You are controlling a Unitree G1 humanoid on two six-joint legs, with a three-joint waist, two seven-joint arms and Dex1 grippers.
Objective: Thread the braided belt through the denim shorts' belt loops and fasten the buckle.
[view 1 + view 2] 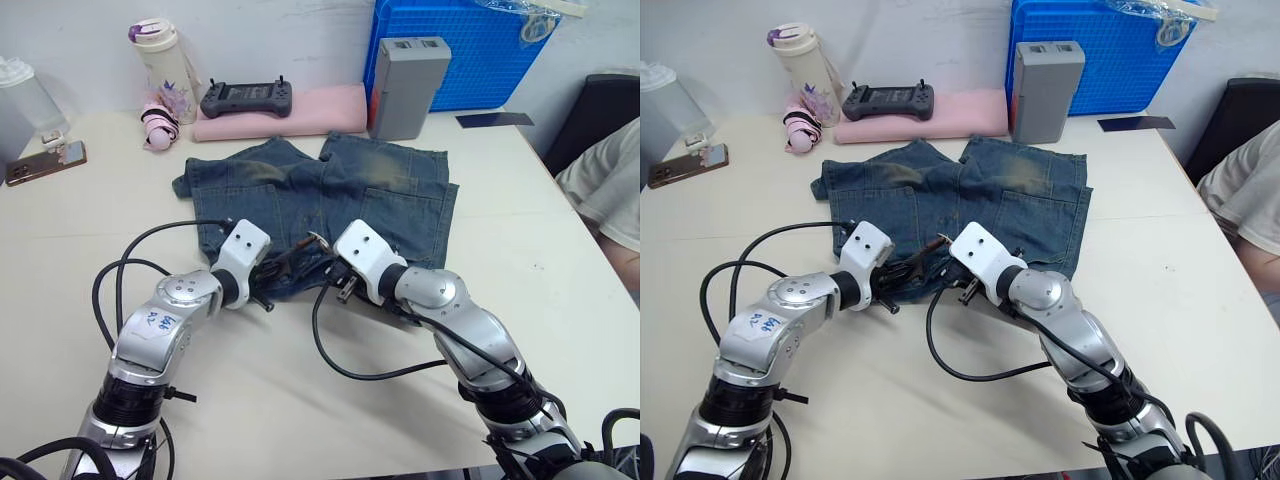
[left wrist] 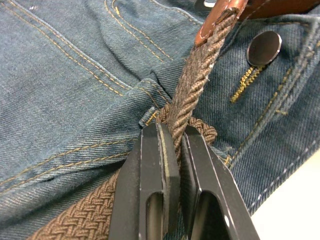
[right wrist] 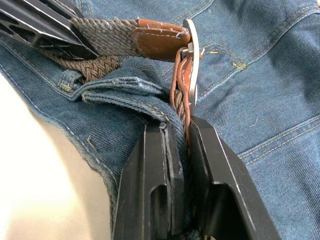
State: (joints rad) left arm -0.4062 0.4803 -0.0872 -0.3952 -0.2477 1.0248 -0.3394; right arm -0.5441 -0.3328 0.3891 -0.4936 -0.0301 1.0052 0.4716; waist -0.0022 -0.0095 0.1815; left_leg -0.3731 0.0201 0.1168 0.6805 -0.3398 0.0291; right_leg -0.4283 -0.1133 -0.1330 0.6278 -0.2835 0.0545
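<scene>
From the head camera, one pair of denim shorts (image 1: 320,205) lies flat on the pale table (image 1: 560,260), waistband toward the robot. Both arms meet at the middle of that waistband: the left gripper (image 1: 272,272) and the right gripper (image 1: 335,278) sit close together, with a short stretch of the braided belt (image 1: 298,252) rising between them. Behind the shorts stand one pink cloth pad (image 1: 300,110) carrying one black controller (image 1: 247,98), one grey box (image 1: 405,85), one blue crate (image 1: 450,45) and one bottle (image 1: 165,65); one phone (image 1: 45,162) lies at the left edge.

In the left wrist view, the two black fingers (image 2: 155,185) are clamped on the brown braid, which runs up to a tan leather end. One round metal button (image 2: 263,48) shows on the waistband beside it. More braid passes along the waistband below.

In the right wrist view, that gripper's two fingers (image 3: 205,170) pinch the belt together with a fold of denim just under the buckle (image 3: 191,60), one silvery frame standing on edge on its tan tab. The left gripper's fingers hold the braid at the far corner. One of the belt loops (image 3: 125,90) crosses the braid.
</scene>
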